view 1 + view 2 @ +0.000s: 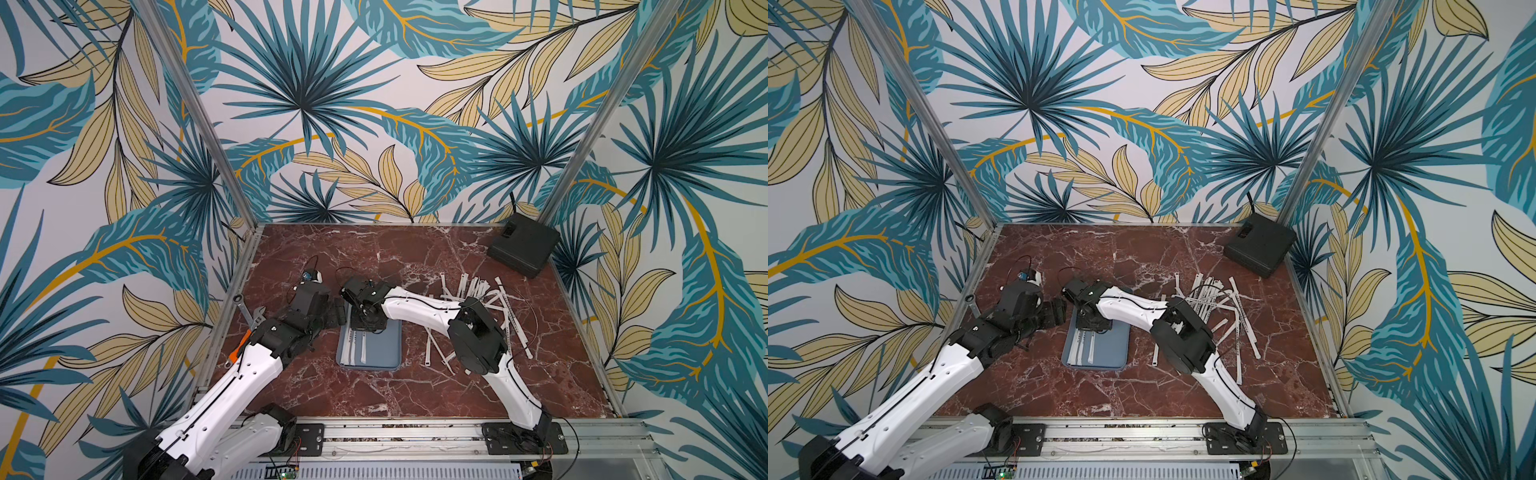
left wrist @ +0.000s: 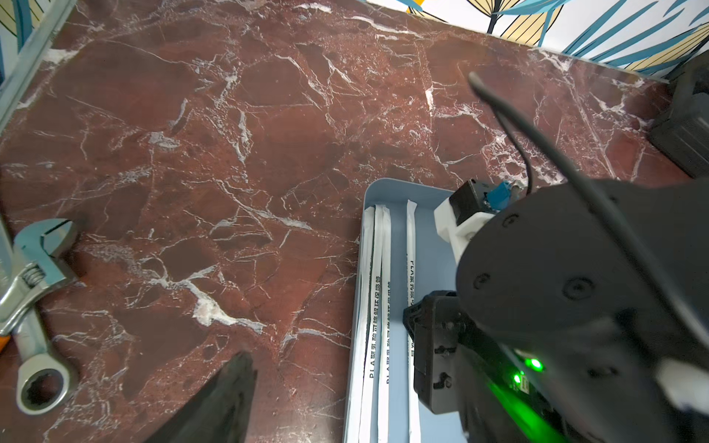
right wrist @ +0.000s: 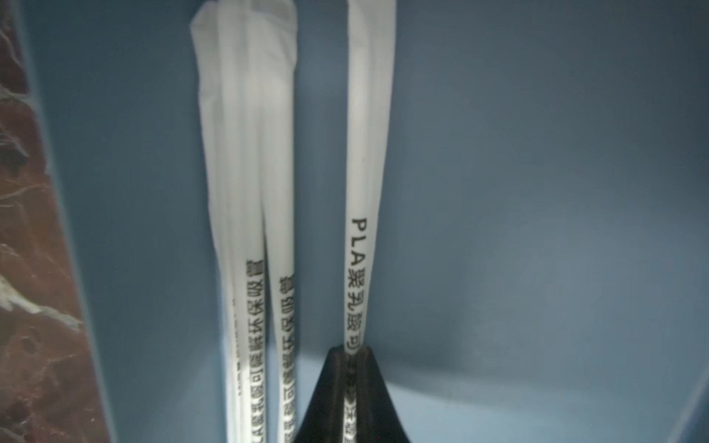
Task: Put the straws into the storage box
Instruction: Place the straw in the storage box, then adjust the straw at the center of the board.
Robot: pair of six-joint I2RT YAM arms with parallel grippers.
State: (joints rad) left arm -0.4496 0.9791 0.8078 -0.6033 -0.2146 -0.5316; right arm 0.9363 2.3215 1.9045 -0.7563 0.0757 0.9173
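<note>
Palm-leaf walls (image 1: 374, 62); seemingly marble tabletop (image 1: 415, 257).

my gripper (image 3: 350, 368): pinched on one wrapped straw (image 3: 366, 153) | that straw: stretched inside tray (image 3: 537, 191) | other straws (image 3: 249, 153): inside tray, nearer its wall | table (image 3: 30, 268): outside tray

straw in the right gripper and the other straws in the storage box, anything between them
Nothing: only a bare strip of the storage box floor separates the straw in the right gripper from the bunched straws. The right wrist view shows it best.
</note>
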